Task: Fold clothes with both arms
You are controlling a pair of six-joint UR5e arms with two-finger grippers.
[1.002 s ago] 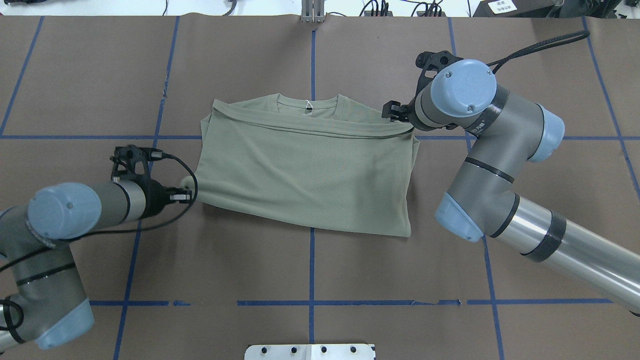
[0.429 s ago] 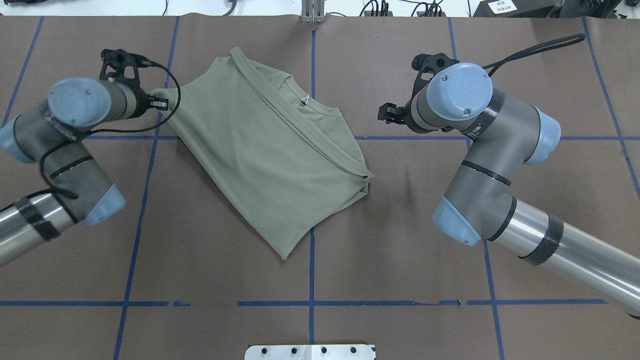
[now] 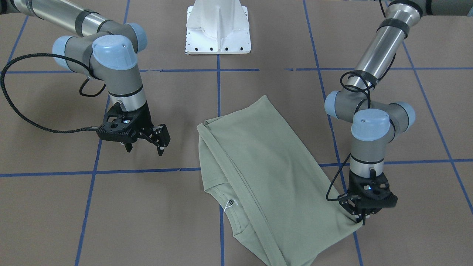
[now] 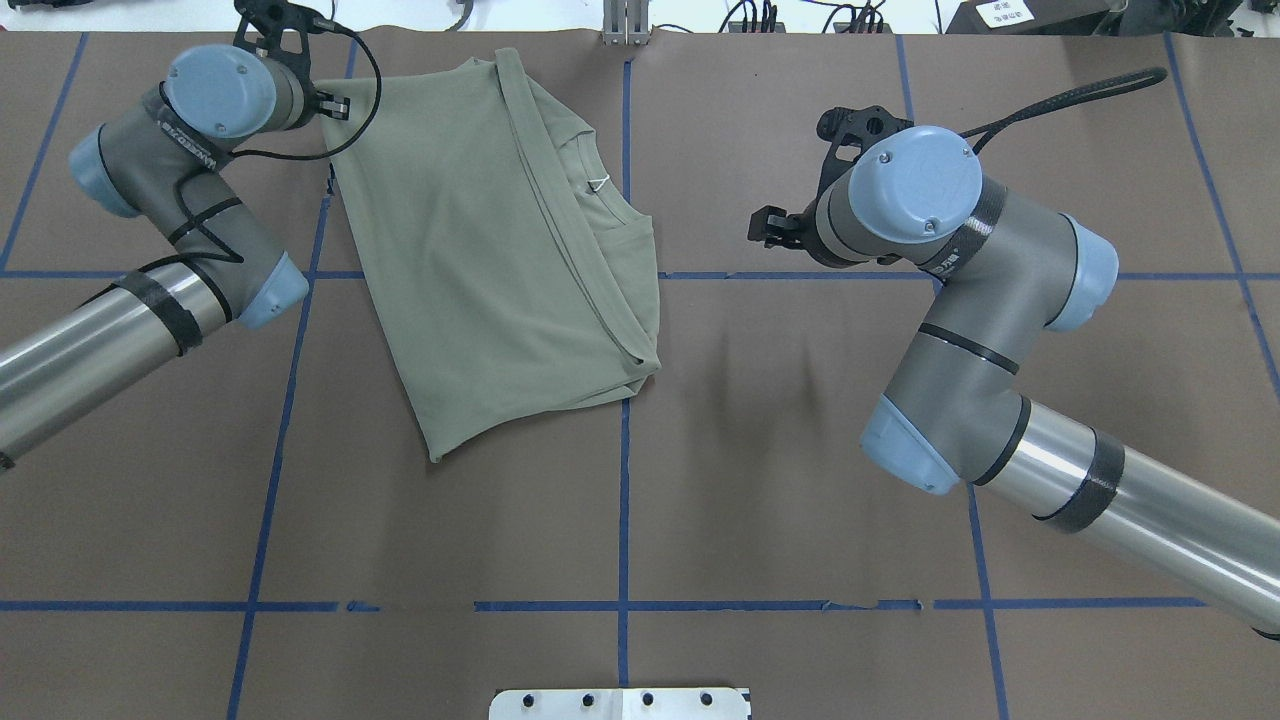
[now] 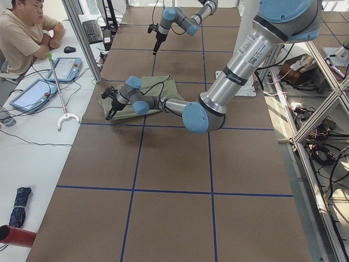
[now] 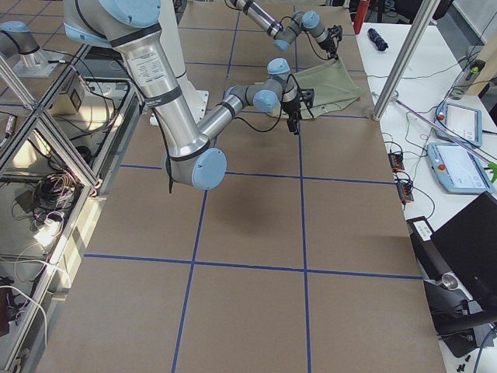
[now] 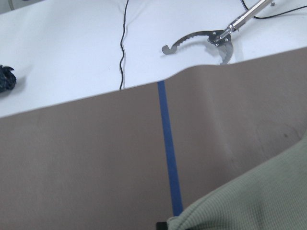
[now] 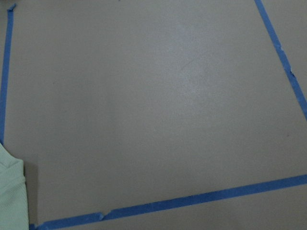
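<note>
At the far left of the table [image 4: 800,500], the left pincer [image 4: 335,105] is clamped on a corner of the folded sage-green shirt [image 4: 480,260], which lies flat and askew left of centre, its collar side toward the right pincer [image 4: 775,228], whose fingers are spread, clear of the cloth.

A robotics lab: teach pendants [image 6: 458,167] (cabled) beside a tape-gridded table [image 4: 800,450].

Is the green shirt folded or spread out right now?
Folded: the shirt is doubled over, its hem band crossing beside the collar, no sleeves showing.
</note>
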